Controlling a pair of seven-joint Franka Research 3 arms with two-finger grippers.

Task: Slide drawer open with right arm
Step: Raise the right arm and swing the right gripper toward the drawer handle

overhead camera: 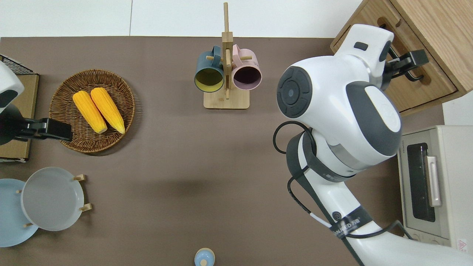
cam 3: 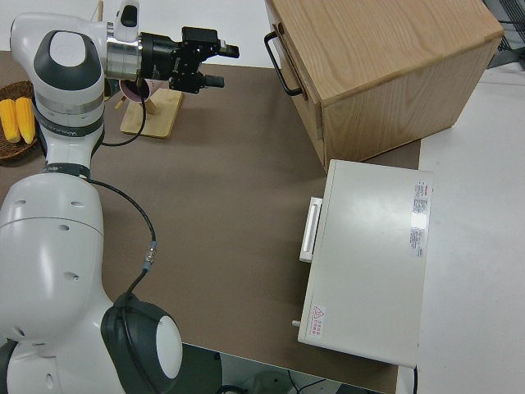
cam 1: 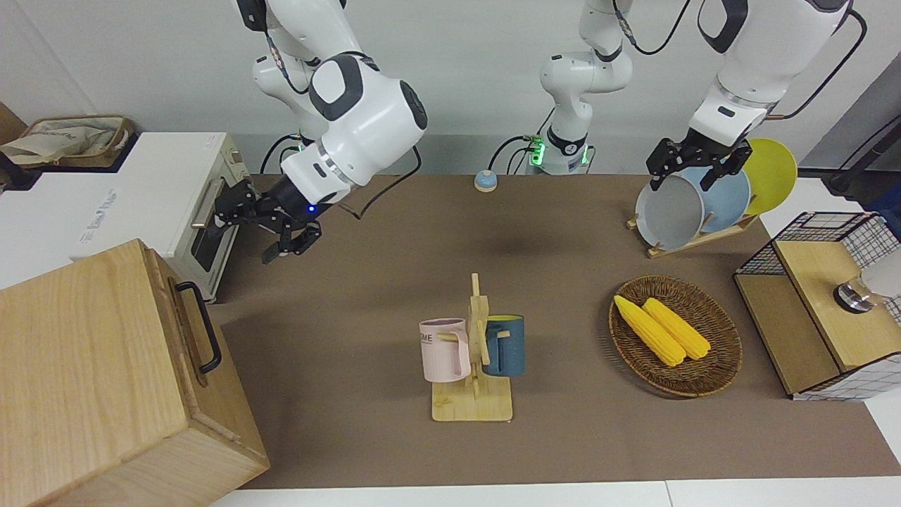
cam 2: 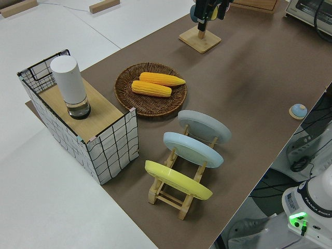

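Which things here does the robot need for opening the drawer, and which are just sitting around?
Needed for the job:
- drawer, shut
- its black handle
- right pincer, open, near the handle, not touching it

Just sitting around:
- toaster oven
- mug rack with two mugs
- basket holding two corn cobs
- plate rack
- wire rack
- left arm, parked

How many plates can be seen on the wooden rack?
3. All stand on edge in the rack toward the left arm's end of the table: the grey plate farthest from the robots, the blue plate in the middle, the yellow plate nearest them.
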